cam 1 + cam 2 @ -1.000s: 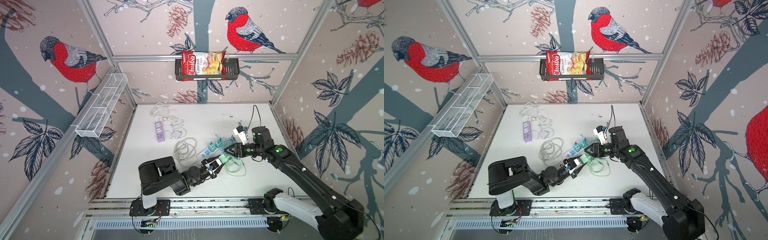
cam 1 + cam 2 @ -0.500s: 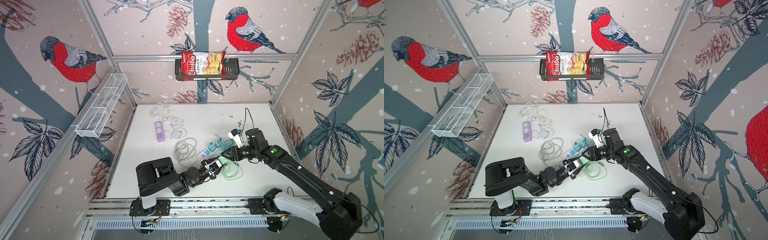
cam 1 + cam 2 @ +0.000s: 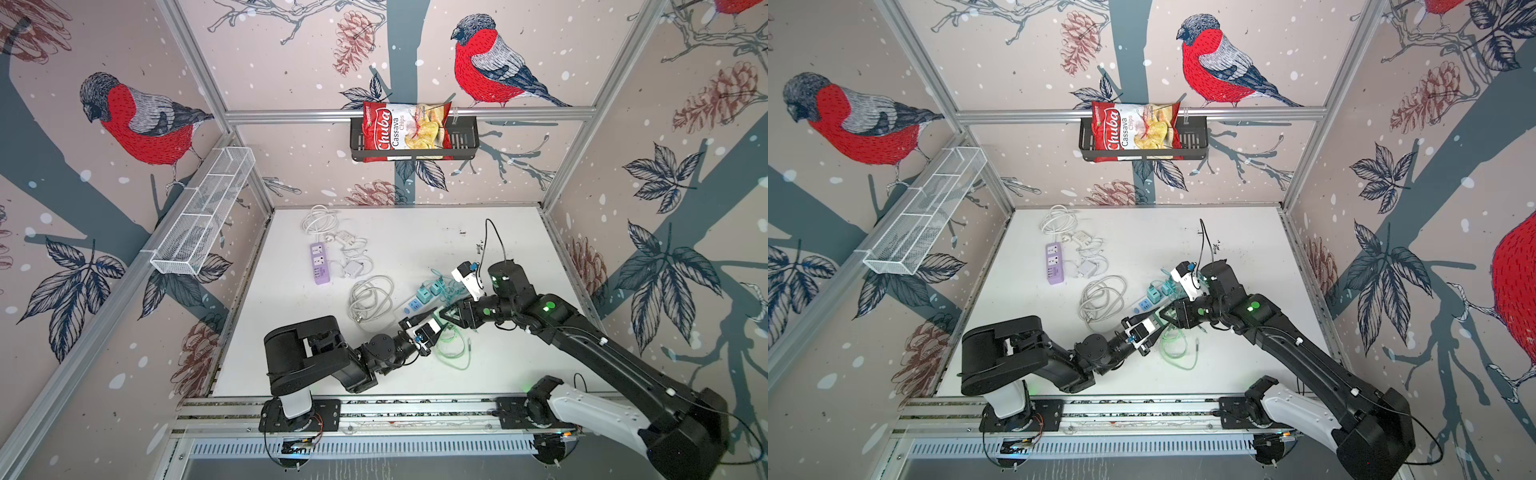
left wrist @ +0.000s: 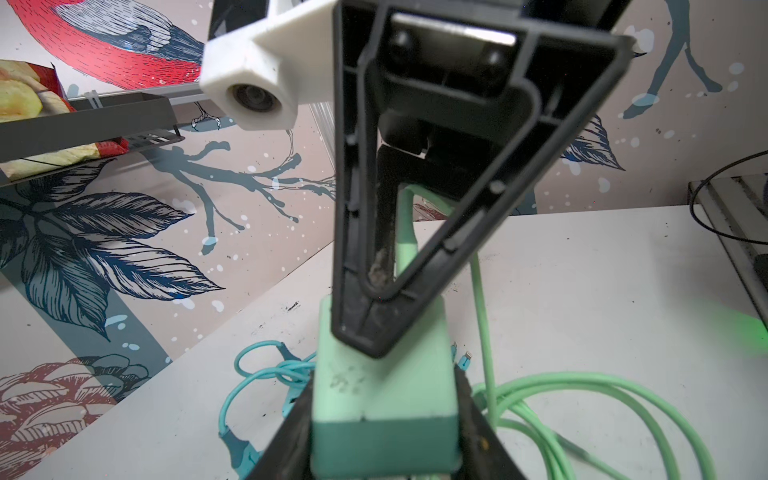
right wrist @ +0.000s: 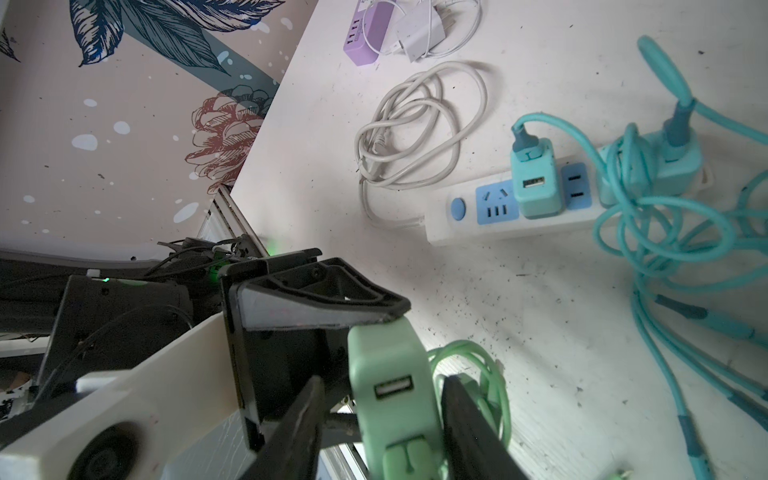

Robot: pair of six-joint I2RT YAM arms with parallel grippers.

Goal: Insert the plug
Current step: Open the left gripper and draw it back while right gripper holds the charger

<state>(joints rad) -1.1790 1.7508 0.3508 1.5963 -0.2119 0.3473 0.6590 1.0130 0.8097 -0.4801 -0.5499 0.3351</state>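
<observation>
My left fingers [image 4: 291, 434] pinch a mint-green plug [image 4: 382, 399] by two opposite sides and hold it in the air above the white tabletop [image 3: 415, 245]. My right fingers [image 5: 461, 419] flank that plug from the opposite end. They are spread slightly wider than it, and a thin gap shows on one side. The plug's green cable [image 4: 483, 332] trails down into loose loops on the tabletop. The white power strip [image 5: 457, 224] lies near but apart from the plug, with one blue socket [image 5: 496, 205] free beside a teal charger [image 5: 536, 183].
</observation>
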